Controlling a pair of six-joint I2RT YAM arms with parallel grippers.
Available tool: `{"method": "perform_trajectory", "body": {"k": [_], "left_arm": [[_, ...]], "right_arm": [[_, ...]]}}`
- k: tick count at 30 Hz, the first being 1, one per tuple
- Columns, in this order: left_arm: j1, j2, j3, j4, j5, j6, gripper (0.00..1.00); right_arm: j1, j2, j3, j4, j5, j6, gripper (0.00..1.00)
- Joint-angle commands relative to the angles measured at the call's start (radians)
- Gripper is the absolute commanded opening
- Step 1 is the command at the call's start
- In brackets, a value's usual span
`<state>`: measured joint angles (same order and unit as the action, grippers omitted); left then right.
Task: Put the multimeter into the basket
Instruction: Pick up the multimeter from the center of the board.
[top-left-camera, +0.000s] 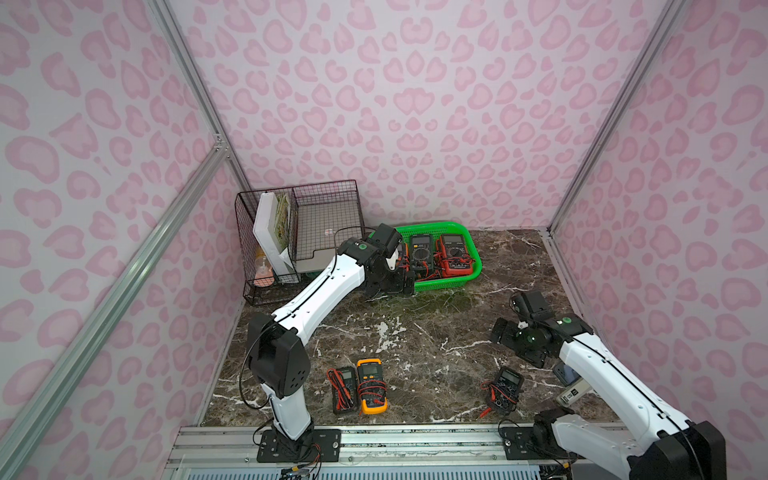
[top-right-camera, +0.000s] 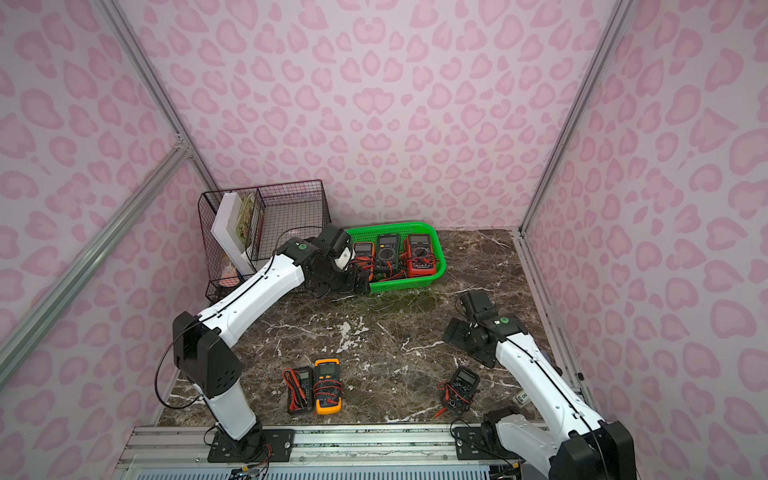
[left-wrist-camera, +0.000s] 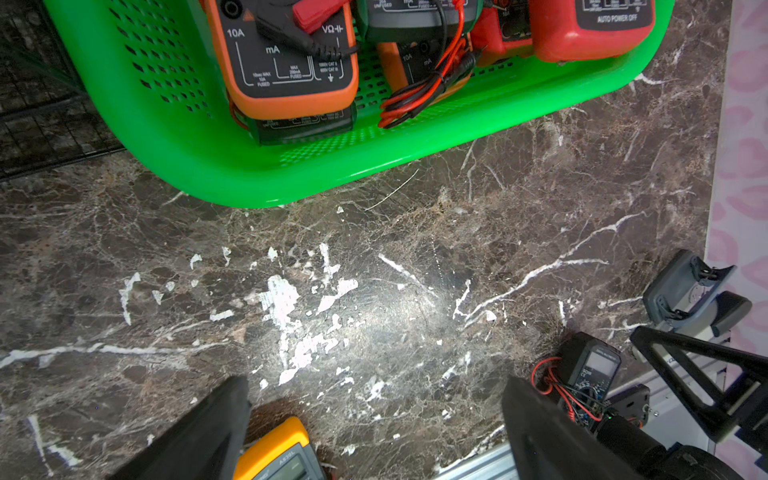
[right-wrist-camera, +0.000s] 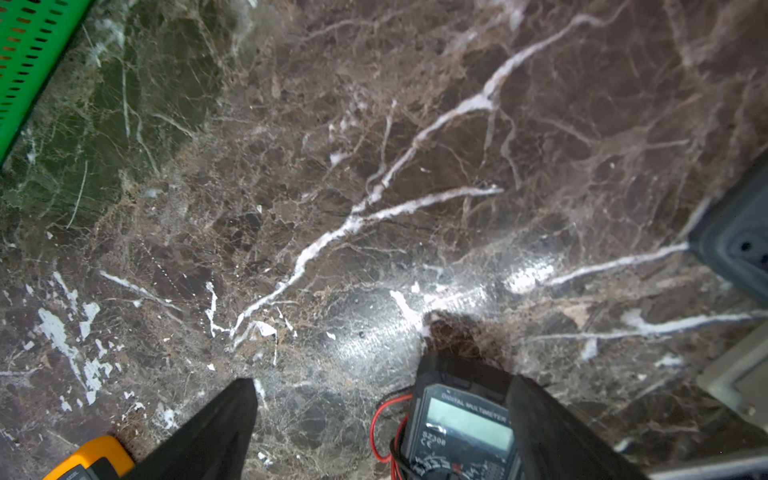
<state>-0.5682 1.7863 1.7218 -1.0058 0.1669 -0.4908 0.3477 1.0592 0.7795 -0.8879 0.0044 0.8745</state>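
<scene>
The marble counter (top-left-camera: 415, 332) carried a black wire rack (top-left-camera: 324, 199) at upper left. Beside it, at centre, stood the green basket (top-left-camera: 436, 226), with several meters already inside. Both tools gaped wide and empty. The left tool (left-wrist-camera: 376, 382) hung at the basket's near rim. The right tool (right-wrist-camera: 382, 384) hung near the black multimeter (top-left-camera: 503, 390) at lower right, probably lining up a pick. Its loose red leads might snag.

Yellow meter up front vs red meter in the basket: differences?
Casing: the yellow multimeter is yellow, the red multimeter red.
Place: the yellow multimeter lies on the marble table near the front; the red multimeter lies inside the green basket at the back.
Shared: both face up, leads bundled on top.
</scene>
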Motion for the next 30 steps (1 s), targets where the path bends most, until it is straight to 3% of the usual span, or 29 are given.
{"method": "perform_trajectory", "body": {"k": [1, 13, 30], "left_arm": [[-0.007, -0.006, -0.001, 0.012, 0.021, -0.002, 0.99], [-0.025, 0.028, 0.007, 0.05, 0.066, -0.014, 0.99], [-0.028, 0.004, -0.055, 0.081, 0.089, -0.022, 0.99]], "right_arm": [[0.013, -0.019, -0.025, -0.075, -0.003, 0.055, 0.99], [0.035, -0.095, -0.149, -0.098, -0.049, 0.115, 0.99], [0.095, 0.049, -0.199, 0.04, -0.079, 0.12, 0.99]]}}
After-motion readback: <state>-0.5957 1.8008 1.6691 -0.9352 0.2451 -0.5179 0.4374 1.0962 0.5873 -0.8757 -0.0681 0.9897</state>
